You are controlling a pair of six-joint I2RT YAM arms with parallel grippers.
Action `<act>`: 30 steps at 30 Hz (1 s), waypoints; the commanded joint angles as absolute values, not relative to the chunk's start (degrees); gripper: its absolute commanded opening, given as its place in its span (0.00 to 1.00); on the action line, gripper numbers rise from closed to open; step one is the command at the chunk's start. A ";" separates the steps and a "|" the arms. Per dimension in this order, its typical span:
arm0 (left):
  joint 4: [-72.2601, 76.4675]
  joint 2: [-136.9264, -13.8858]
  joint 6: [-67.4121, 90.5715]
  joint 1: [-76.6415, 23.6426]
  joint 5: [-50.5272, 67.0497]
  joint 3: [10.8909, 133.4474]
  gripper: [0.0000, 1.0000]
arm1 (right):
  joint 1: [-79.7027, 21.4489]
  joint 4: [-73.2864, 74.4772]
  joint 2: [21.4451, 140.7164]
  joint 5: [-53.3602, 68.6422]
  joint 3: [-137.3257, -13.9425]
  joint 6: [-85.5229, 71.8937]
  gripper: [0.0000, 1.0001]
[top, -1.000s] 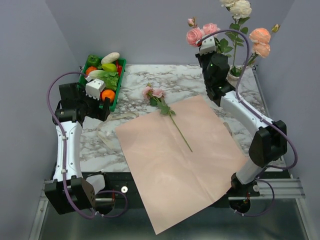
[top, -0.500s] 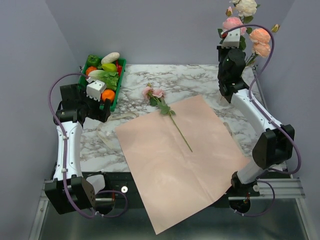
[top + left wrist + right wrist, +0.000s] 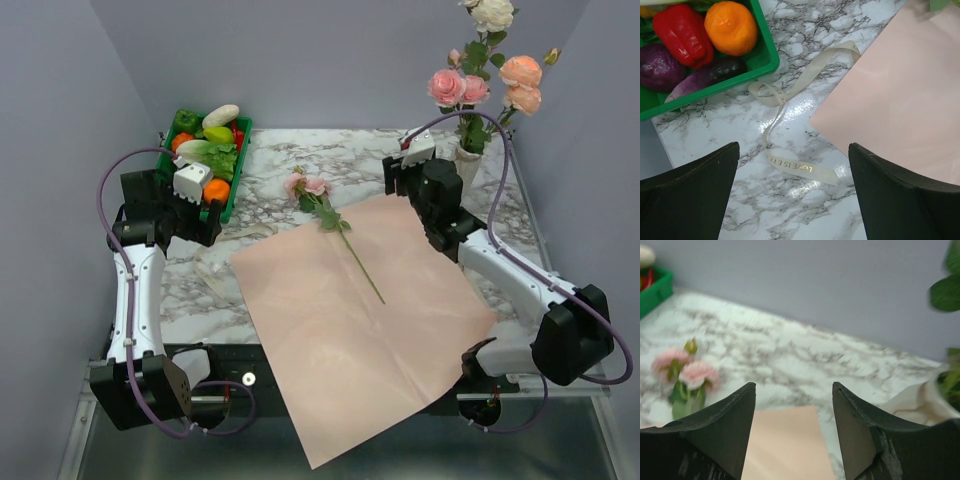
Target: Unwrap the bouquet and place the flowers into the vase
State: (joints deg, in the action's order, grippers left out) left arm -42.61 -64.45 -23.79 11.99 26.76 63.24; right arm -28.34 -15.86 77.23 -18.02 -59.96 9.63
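The salmon-pink paper (image 3: 360,310) lies unwrapped and flat on the marble table. One pink flower (image 3: 318,192) lies across its far corner, and it also shows in the right wrist view as a pink flower (image 3: 687,372). The off-white vase (image 3: 468,155) stands at the back right and holds pink, peach and white flowers (image 3: 455,87). My right gripper (image 3: 398,178) hovers left of the vase, and the right gripper (image 3: 794,390) is open and empty. My left gripper (image 3: 795,200) is open over the cream ribbon (image 3: 790,167), beside the paper's left edge.
A green tray (image 3: 235,175) of vegetables sits at the back left, and its corner (image 3: 767,55) lies close to my left gripper. The vase's rim (image 3: 920,400) shows just right of my right fingers. The paper overhangs the table's front edge.
My right gripper carried a pink flower to the vase, opened and let it go. It has since dropped down and left, away from the vase. The left arm stayed still.
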 commanded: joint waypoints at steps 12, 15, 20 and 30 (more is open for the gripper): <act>-42.89 -61.26 -23.82 12.48 27.25 61.70 0.99 | -31.02 15.02 93.77 -1.06 -70.74 0.79 0.72; -42.89 -61.26 -23.82 12.30 27.33 61.87 0.99 | -32.25 18.27 98.34 -1.05 -74.17 1.14 0.75; -42.80 -61.79 -23.73 12.39 27.51 62.40 0.99 | -35.59 20.57 105.10 -2.02 -76.99 2.81 0.78; -42.19 -62.49 -23.99 12.39 27.16 61.96 0.99 | -37.44 22.85 113.20 -0.44 -82.17 2.81 0.79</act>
